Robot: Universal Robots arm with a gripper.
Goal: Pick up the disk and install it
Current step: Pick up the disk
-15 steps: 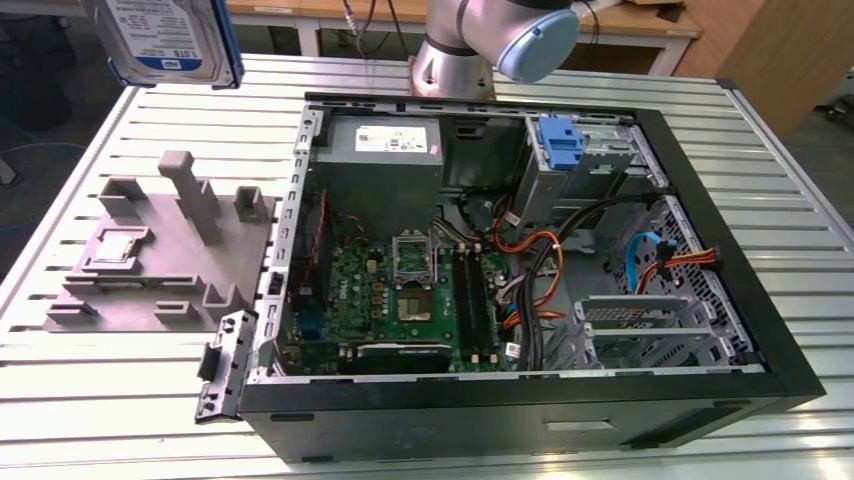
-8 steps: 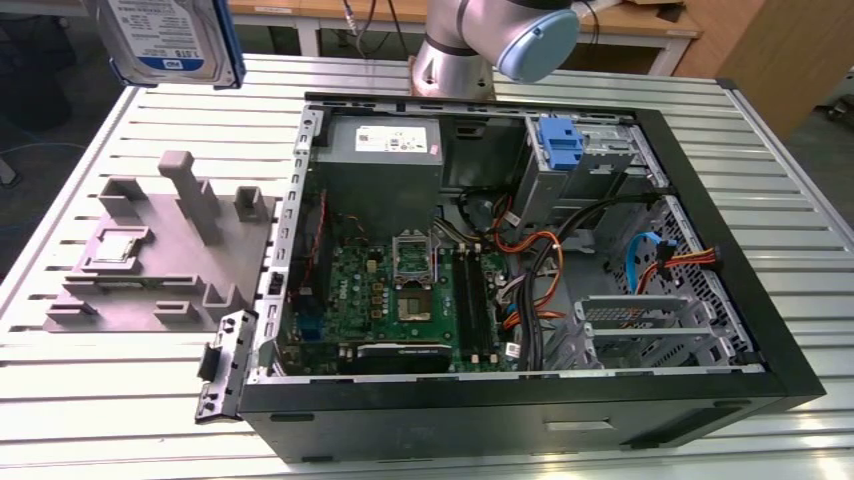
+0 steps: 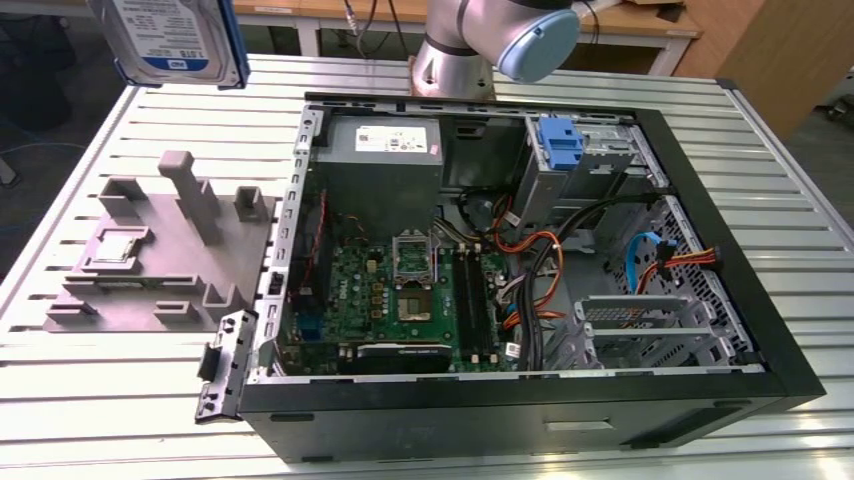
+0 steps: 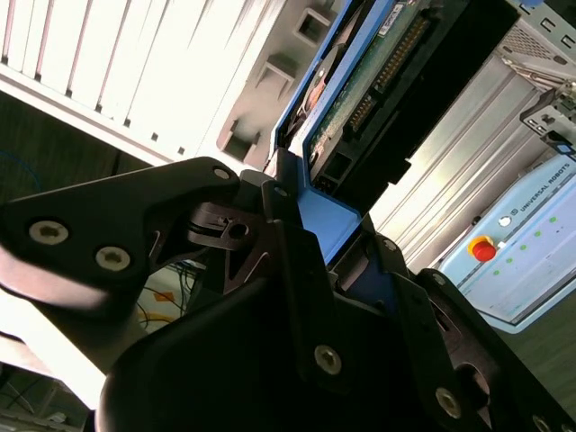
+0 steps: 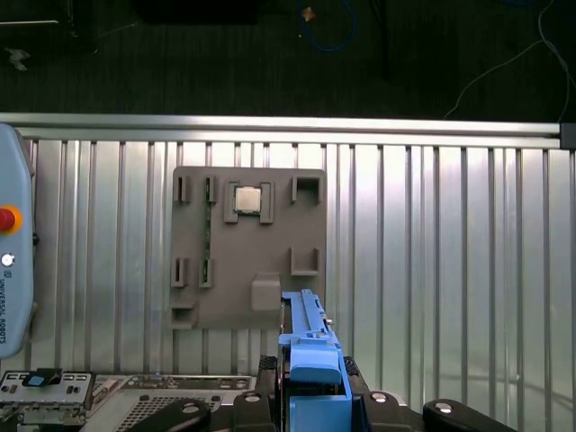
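1. The pincer [image 4: 322,232] is closed on the disk [image 4: 373,85]. Its black fingers [image 4: 286,245] press either side of the blue carrier frame, and the drive's green circuit board and connector row face the second wrist view.
2. In the exterior view the disk hangs in the air at the upper left with its label toward the camera. It is clear of the slatted metal surface [image 3: 120,400] and well apart from the open computer case [image 3: 534,420].
3. In the first wrist view the frame's blue edge stands over a grey fixture plate [image 5: 225,279]. The plate lies flat on the surface and holds a small square silver chip [image 5: 247,200] in one pocket.
4. Inside the case, a bare blue bracket [image 3: 561,145] sits in the drive bay by the far wall. The motherboard [image 3: 400,290] lies on the case floor.
5. A pale control pendant [image 5: 13,288] with a red button rests on the surface beside the plate.
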